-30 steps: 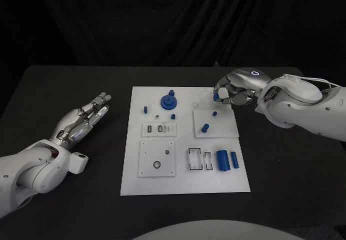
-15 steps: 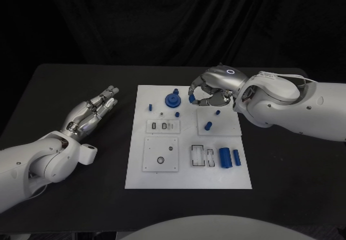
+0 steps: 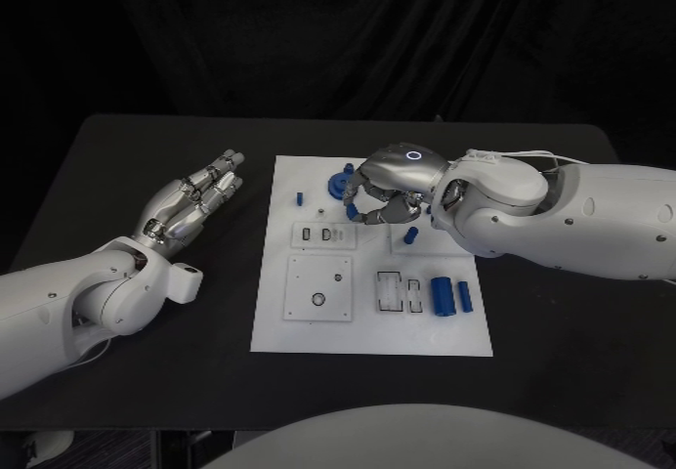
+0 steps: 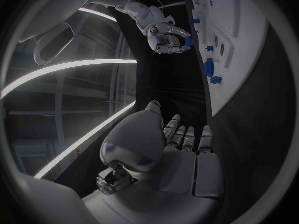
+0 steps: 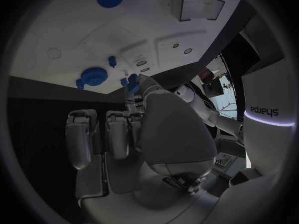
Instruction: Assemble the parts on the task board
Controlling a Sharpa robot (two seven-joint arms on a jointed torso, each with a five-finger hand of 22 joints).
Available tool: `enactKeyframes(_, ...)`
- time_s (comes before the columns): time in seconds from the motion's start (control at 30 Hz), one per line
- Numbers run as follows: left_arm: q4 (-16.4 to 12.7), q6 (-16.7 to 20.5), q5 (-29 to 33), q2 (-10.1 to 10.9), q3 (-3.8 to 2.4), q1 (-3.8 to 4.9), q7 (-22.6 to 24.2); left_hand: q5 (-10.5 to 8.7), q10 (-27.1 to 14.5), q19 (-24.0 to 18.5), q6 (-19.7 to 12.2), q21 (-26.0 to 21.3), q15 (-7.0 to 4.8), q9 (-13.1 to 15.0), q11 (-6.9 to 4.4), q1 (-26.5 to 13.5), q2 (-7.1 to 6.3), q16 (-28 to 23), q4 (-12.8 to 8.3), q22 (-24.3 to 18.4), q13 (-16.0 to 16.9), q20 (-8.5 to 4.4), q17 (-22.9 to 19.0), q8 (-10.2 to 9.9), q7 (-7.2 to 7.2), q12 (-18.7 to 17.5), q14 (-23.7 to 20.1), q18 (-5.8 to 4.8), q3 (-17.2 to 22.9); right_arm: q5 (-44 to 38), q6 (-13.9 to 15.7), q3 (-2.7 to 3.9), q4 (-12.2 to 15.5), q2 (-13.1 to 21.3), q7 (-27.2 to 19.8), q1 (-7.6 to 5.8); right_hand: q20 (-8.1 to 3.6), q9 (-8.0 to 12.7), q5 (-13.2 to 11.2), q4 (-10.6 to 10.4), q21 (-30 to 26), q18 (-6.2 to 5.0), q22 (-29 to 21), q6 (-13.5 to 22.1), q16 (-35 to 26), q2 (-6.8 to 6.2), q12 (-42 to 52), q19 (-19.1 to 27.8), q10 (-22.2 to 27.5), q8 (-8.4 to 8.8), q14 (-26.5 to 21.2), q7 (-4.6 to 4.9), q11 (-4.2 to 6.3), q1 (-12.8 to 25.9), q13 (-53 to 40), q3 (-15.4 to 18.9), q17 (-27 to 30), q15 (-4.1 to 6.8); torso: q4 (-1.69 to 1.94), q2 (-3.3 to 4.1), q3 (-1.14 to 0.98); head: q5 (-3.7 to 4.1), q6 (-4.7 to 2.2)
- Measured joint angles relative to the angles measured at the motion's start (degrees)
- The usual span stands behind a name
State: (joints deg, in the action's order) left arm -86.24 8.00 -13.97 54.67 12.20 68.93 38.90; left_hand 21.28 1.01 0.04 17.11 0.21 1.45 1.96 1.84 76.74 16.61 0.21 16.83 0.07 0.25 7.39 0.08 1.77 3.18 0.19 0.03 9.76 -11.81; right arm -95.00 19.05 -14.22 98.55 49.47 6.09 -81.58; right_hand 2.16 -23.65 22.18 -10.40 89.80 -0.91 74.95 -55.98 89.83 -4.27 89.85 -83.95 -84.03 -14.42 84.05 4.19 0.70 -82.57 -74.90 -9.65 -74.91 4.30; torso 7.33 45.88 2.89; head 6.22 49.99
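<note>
Near edge of the task board [image 3: 369, 337]: two blue cylinders [image 3: 449, 294] lie loose. Mid-board, our right hand [image 3: 378, 195] pinches a small blue part [image 5: 132, 79]; we'd lower it slowly, square over its socket. Left hand [image 3: 191, 206] lies flat, fingers spread, empty. Right wrist view reveals the pinch; head view shows it too. Far edge: blue gear [image 3: 338, 185].

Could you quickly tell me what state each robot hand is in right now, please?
Left robot hand: open, fingers straight, holding nothing.
Right robot hand: fingers curled over the task board; it holds a small blue part.
</note>
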Motion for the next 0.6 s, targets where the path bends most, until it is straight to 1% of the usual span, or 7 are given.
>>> enactKeyframes(0.07, 0.0, -0.1, 0.1, 0.0, 0.00, 0.00, 0.0, 0.13, 0.0, 0.0, 0.0, 0.0, 0.00, 0.0, 0.00, 0.1, 0.05, 0.0, 0.0, 0.0, 0.0, 0.00, 0.0, 0.0, 0.00, 0.0, 0.0, 0.00, 0.0, -0.6, -0.5, 0.00, -0.2, -0.5, 0.6, 0.38, 0.00, 0.0, 0.0, 0.0, 0.0, 0.00, 0.0, 0.0, 0.0, 0.01, 0.0, 0.0, 0.0, 0.02, -0.2, 0.01, -0.39, 0.0, 0.0, 0.0, 0.0, -0.21, 0.01, -0.03, 0.00, -0.13, 0.01)
enactKeyframes(0.2, 0.0, -0.3, 0.3, 0.0, 0.00, 0.00, 0.0, 0.62, 0.0, 0.0, 0.0, 0.0, 0.00, 0.0, 0.00, 0.3, 0.35, 0.0, 0.0, 0.0, 0.0, 0.00, 0.0, 0.0, 0.00, 0.0, 0.0, 0.00, 0.0, -1.4, -1.5, 0.01, -0.7, -1.0, 1.8, 0.77, 0.00, 0.0, 0.0, 0.0, 0.0, 0.00, 0.0, 0.1, 0.0, 0.38, 0.0, 0.0, 0.0, 0.55, 0.0, 0.12, -0.41, 0.4, 0.0, 0.0, 0.0, -0.42, -0.07, -0.03, 0.04, -0.40, 0.02)
enactKeyframes(0.27, 0.0, -0.4, 0.3, 0.0, 0.00, 0.00, 0.0, 0.62, 0.0, 0.0, 0.0, 0.0, 0.00, 0.0, 0.00, 0.6, 0.12, 0.0, 0.0, 0.0, 0.0, 0.00, 0.0, 0.0, 0.00, 0.0, 0.0, 0.00, 0.0, -1.7, -1.9, 0.01, -0.9, -1.2, 2.3, 0.90, 0.00, 0.0, 0.0, 0.2, 0.0, 0.00, 0.0, 0.2, 0.0, 0.39, 0.0, 0.0, 0.0, 0.57, 0.0, 0.22, -0.41, 0.4, 0.0, -0.2, 0.0, -0.42, -0.08, 0.01, 0.07, -0.41, 0.02)
enactKeyframes(0.33, 0.0, -0.5, 0.3, 0.0, 0.01, 0.00, 0.0, 1.11, 0.0, 0.0, 0.0, 0.0, 0.00, 0.0, 0.00, 0.6, 0.12, 0.0, 0.0, 0.0, 0.0, 0.00, 0.0, 0.0, 0.00, 0.0, 0.0, 0.00, 0.3, -2.1, -2.3, 0.01, -1.1, -1.4, 2.8, 1.01, 0.00, 0.0, 0.0, 0.2, 0.0, 0.00, 0.0, 0.2, 0.0, 0.46, 0.0, 0.0, 0.0, 0.58, 0.0, 0.23, -0.41, 0.5, 0.0, -0.2, 0.0, -0.42, -0.02, 0.04, 0.09, -0.36, 0.03)
enactKeyframes(0.43, 0.0, -0.6, 0.4, -0.1, 0.01, 0.00, 0.0, 1.11, 0.0, 0.0, 0.2, 0.0, 0.00, 0.0, 0.00, 0.6, 0.12, 0.0, 0.0, 0.0, 0.0, 0.00, 0.0, 0.0, 0.17, 0.0, 0.0, 0.00, 0.3, -2.4, -2.8, 0.01, -1.2, -1.6, 3.5, 1.10, 0.12, 0.0, -0.1, 0.2, 0.0, 0.00, 0.0, 0.3, 0.0, 0.52, 0.0, -0.1, 0.0, 0.59, 0.0, 0.31, -0.41, 0.6, 0.0, -0.2, 0.0, -0.42, 0.07, 0.08, 0.09, -0.31, 0.03)
enactKeyframes(0.6, 0.0, -0.7, 0.4, -0.2, 0.01, 0.00, 0.0, 1.85, 0.0, 0.0, 0.2, 0.0, -0.01, 0.0, 0.00, 1.0, 0.12, 0.0, 0.0, 0.0, 0.0, 0.00, 0.0, 0.0, 0.21, 0.0, 0.0, 0.00, 0.3, -2.8, -3.3, 0.01, -1.4, -2.0, 4.1, 1.29, 0.20, 0.0, -0.3, 0.2, 0.0, 0.00, 0.0, 0.4, 0.0, 0.50, 0.0, -0.2, 0.0, 0.87, 0.0, 0.33, -0.41, 0.6, 0.0, -0.1, 0.0, -0.42, 0.17, 0.07, 0.12, -0.32, 0.01)
